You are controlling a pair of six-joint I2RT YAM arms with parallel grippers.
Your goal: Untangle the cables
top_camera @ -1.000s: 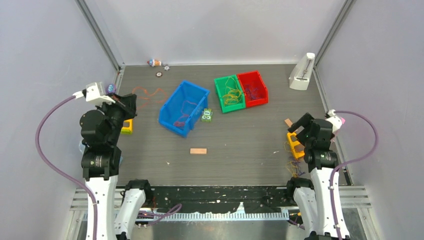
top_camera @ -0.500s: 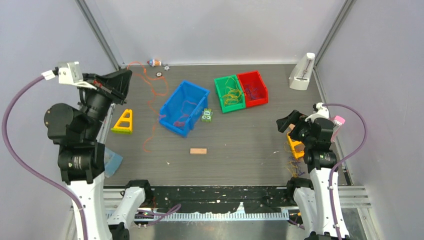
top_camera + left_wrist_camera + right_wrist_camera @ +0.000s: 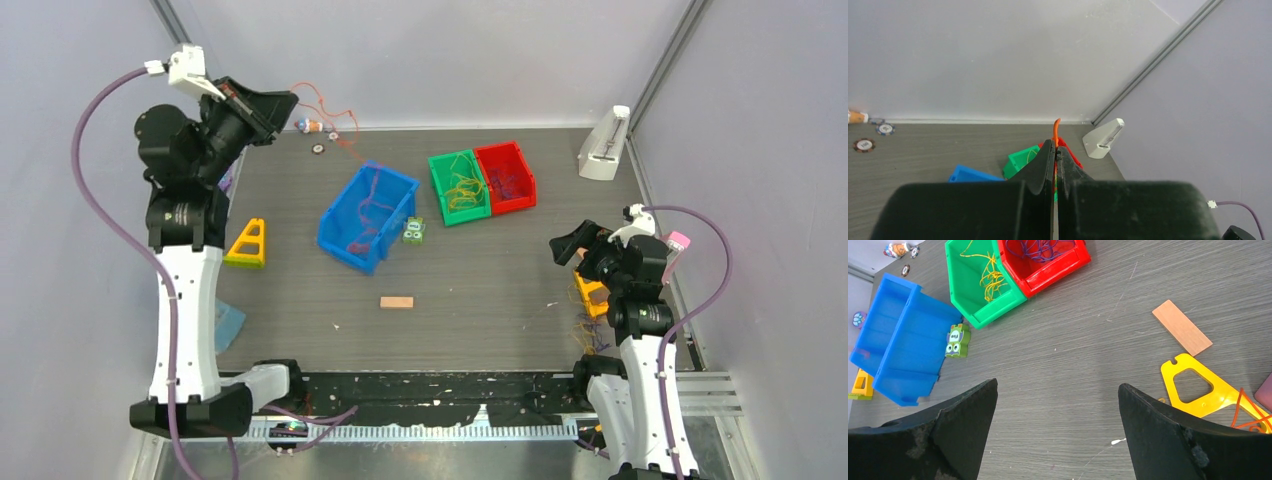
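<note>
My left gripper [image 3: 290, 99] is raised high at the back left and shut on an orange-red cable [image 3: 345, 132]. The cable runs down from the closed jaws into the blue bin [image 3: 340, 240]. In the left wrist view the gripper [image 3: 1055, 146] pinches the cable [image 3: 1056, 129], whose tip pokes out above the fingertips. Yellow cables [image 3: 463, 188] lie in the green bin [image 3: 440, 163] and purple cables [image 3: 507, 181] in the red bin [image 3: 523, 160]; both also show in the right wrist view, the yellow [image 3: 989, 275] and the purple [image 3: 1040, 249]. My right gripper [image 3: 578, 243] [image 3: 1057, 386] is open and empty above bare table at the right.
A green toy block [image 3: 414, 230] sits beside the blue bin. There is a wooden block [image 3: 396, 302], a yellow triangle [image 3: 247, 245] at the left, and another [image 3: 1208, 390] with orange wire [image 3: 1248, 410] by the right arm. A white device [image 3: 603, 145] stands back right. Chips [image 3: 318, 148] lie at the back.
My left arm rose and swung back and right with the orange-red cable, lifting it off the table so it now hangs into the blue bin. The right gripper shifted slightly left.
</note>
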